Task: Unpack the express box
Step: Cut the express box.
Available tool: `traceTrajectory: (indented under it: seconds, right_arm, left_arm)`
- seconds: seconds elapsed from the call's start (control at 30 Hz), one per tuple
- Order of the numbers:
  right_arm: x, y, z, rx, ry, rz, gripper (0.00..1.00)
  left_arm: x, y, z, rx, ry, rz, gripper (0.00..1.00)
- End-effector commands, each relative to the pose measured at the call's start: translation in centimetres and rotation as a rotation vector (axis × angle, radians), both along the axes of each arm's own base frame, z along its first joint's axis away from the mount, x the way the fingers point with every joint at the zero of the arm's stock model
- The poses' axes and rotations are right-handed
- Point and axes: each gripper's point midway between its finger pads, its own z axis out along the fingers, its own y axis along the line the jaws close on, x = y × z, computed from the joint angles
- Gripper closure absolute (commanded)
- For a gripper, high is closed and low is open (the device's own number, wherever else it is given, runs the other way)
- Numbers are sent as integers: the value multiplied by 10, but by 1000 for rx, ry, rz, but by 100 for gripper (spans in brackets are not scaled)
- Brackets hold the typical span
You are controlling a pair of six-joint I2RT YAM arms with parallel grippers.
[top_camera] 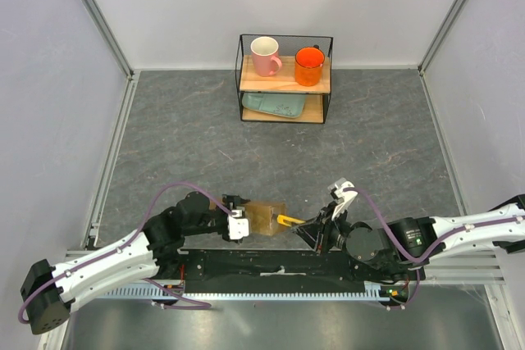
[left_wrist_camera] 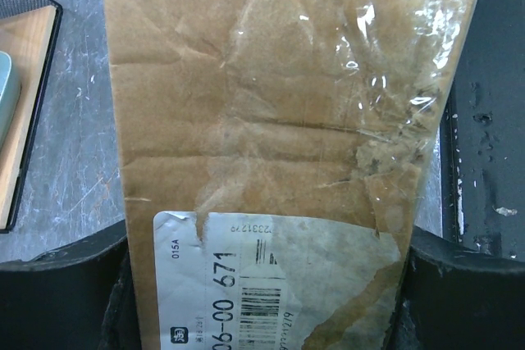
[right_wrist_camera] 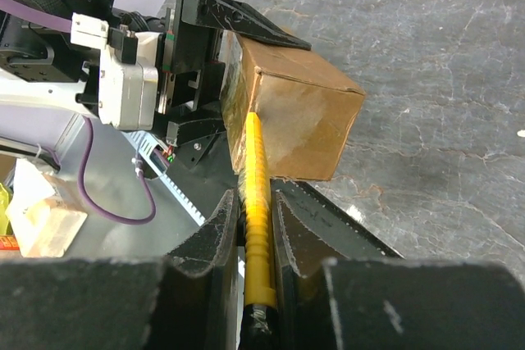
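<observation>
Brown, block-shaped cardboard express box (top_camera: 264, 217) sits at the near edge of the grey stone-patterned tabletop (top_camera: 369, 153), between the two arms. The left fingers (left_wrist_camera: 57, 301) stand wide and clamp it from both sides, close to its white shipping label (left_wrist_camera: 271, 284). The right fingers (right_wrist_camera: 213, 252) are nearly closed on a yellow utility knife (right_wrist_camera: 256, 202), whose front end lies against the box's taped edge. Whether the box rests on the tabletop cannot be told. Well apart, at the far wall, a black wire shelf (top_camera: 285, 78) carries a pink mug (top_camera: 264, 55) and an orange mug (top_camera: 309, 65), with a pale green tray (top_camera: 275, 104) below. Bare tabletop lies between the shelf and the box, with white walls at both sides.
</observation>
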Motion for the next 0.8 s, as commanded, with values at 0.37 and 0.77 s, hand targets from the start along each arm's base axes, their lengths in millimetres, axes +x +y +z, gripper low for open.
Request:
traceTrajectory:
  seconds: [0.37, 0.77]
  right_arm:
    - [-43, 1, -44, -92, 160, 153, 100]
    - [-42, 4, -28, -96, 126, 159, 100]
  left_arm:
    - [26, -10, 68, -203, -163, 59, 98]
    - [24, -10, 59, -173, -162, 37, 98]
